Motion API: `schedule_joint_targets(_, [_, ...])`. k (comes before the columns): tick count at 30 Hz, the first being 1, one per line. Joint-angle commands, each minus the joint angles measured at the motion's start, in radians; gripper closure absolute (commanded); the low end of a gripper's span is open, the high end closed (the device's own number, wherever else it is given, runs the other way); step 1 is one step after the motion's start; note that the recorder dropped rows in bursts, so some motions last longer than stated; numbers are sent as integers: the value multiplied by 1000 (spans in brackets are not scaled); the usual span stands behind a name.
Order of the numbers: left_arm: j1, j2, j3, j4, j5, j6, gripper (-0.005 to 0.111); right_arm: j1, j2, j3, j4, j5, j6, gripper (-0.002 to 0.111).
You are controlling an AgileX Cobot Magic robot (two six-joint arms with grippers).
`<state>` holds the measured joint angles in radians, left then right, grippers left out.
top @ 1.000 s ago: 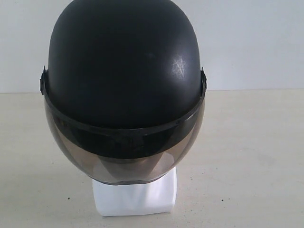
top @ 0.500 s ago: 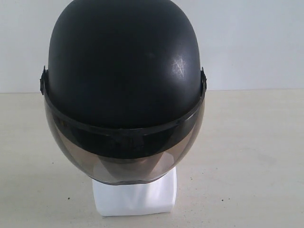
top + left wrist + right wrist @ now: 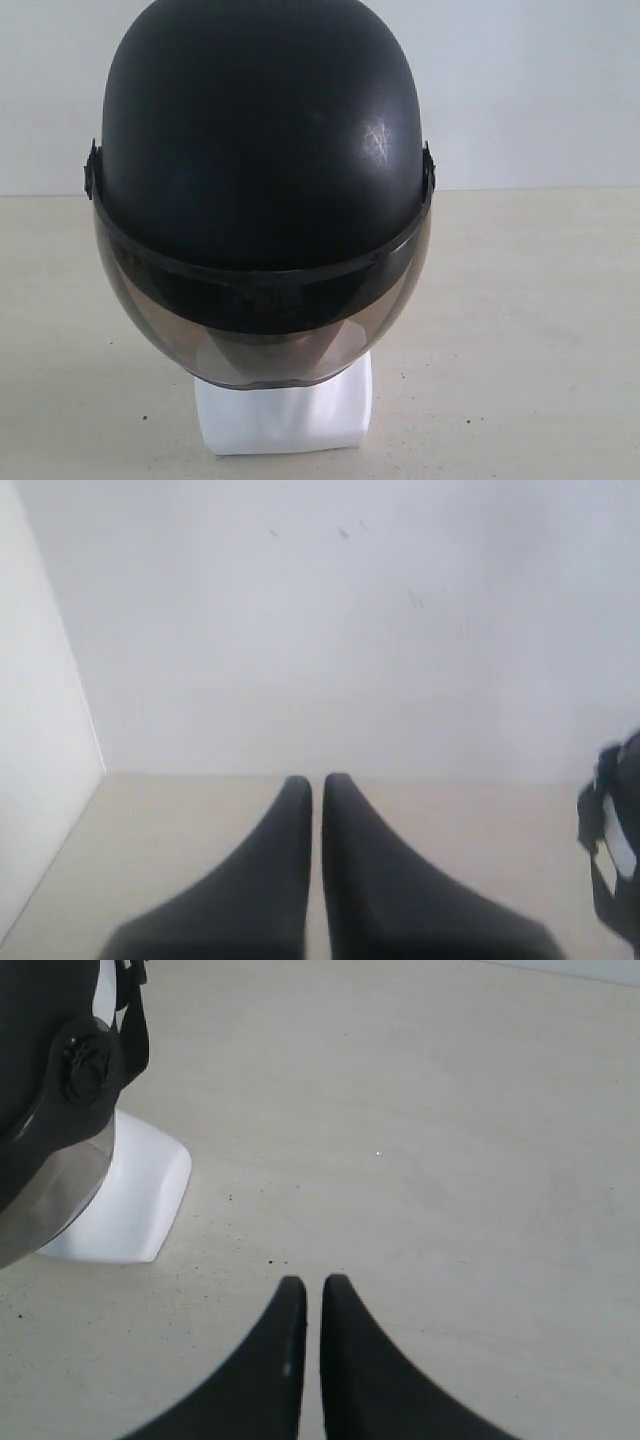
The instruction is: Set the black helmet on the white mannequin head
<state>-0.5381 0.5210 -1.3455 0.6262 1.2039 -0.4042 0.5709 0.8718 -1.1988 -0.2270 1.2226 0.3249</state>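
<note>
Only the left arm has moved since a second ago: exterior view is identical, helmet and head static.

- black helmet [image 3: 260,150] sits over the white mannequin head [image 3: 285,415], roughly level. Only the block base shows below the visor [image 3: 260,340]; the face is a dim shape behind the tint. Base stands on the counter [image 3: 520,330].
- left fingers [image 3: 290,820]: clenched, nothing between them, clear of the helmet.
- right fingers [image 3: 285,1320]: clenched too, empty, over bare counter beside the base.

Looks placed; task reads as essentially done.

Handling, if a reseat is needed: the shell is probably rigid and moderately light, and its matte finish should give fair grip. The visor is likely thin, flexy and easy to scratch, so keep off it. Best hold is the shell rim at the sides near the visor pivot [image 3: 85,1060]. The helmet is top-heavy on a small base, so a sideways shove could tip the whole stack.
</note>
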Motion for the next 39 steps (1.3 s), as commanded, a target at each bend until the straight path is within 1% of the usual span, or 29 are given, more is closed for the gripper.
schedule_joint_targets(1, [18, -94, 8, 31, 11, -116, 102, -4, -6, 1, -5, -1, 1, 102])
schedule_joint_targets(4, [122, -147, 96, 2, -100, -112, 102, -4, -6, 1, -7, -1, 1, 102])
schedule_joint_targets(7, [218, -199, 238, -19, -238, -100, 102, -4, -6, 1, -2, -1, 5, 102])
schedule_joint_targets(9, [276, -240, 358, -58, -366, -100, 102, -4, -6, 1, -2, -1, 5, 102])
schedule_joint_targets(12, [339, -304, 547, -118, -575, -100, 102, -4, -6, 1, -2, -1, 5, 102])
schedule_joint_targets(16, [413, -386, 827, -212, -760, -104, 102, -4, -6, 1, -2, -1, 5, 102])
schedule_joint_targets(19, [456, -434, 991, -294, -889, -104, 102, -4, -6, 1, -2, -1, 5, 102])
schedule_joint_targets(21, [476, -463, 1069, -354, -978, -104, 102, -4, -6, 1, -2, -1, 5, 102])
schedule_joint_targets(22, [493, -497, 1140, -416, -1056, -104, 102, -4, -6, 1, -2, -1, 5, 102])
schedule_joint_targets(23, [505, -521, 1203, -446, -1118, -104, 102, -4, -6, 1, -2, -1, 5, 102])
schedule_joint_targets(24, [514, -521, 1226, -451, -1142, -104, 102, -4, -6, 1, -2, -1, 5, 102])
schedule_joint_targets(25, [528, -521, 1277, -455, -1195, -104, 102, -4, -6, 1, -2, -1, 5, 102])
schedule_joint_targets(27, [534, -521, 1340, -454, -1291, -104, 102, -4, -6, 1, -2, -1, 5, 102])
schedule_joint_targets(28, [534, -521, 1345, -454, -1313, -104, 102, -4, -6, 1, -2, -1, 5, 102])
schedule_joint_targets(29, [534, -521, 1345, -449, -1303, -104, 102, -4, -6, 1, -2, -1, 5, 102])
schedule_joint_targets(30, [534, -521, 1345, -449, -1287, -104, 102, -4, -6, 1, -2, -1, 5, 102])
schedule_joint_targets(32, [539, -521, 1345, -447, -1235, -49, 102, -4, -6, 1, -2, -1, 8, 102])
schedule_joint_targets(34, [539, -521, 1345, -447, -1154, 15, 102, -4, -6, 1, -2, -1, 8, 102])
schedule_joint_targets(38, [539, -521, 1345, -423, -925, 88, 102, -4, -6, 1, -2, -1, 8, 102])
schedule_joint_targets(39, [539, -521, 1345, -415, -924, 88, 102, -4, -6, 1, -2, -1, 8, 102])
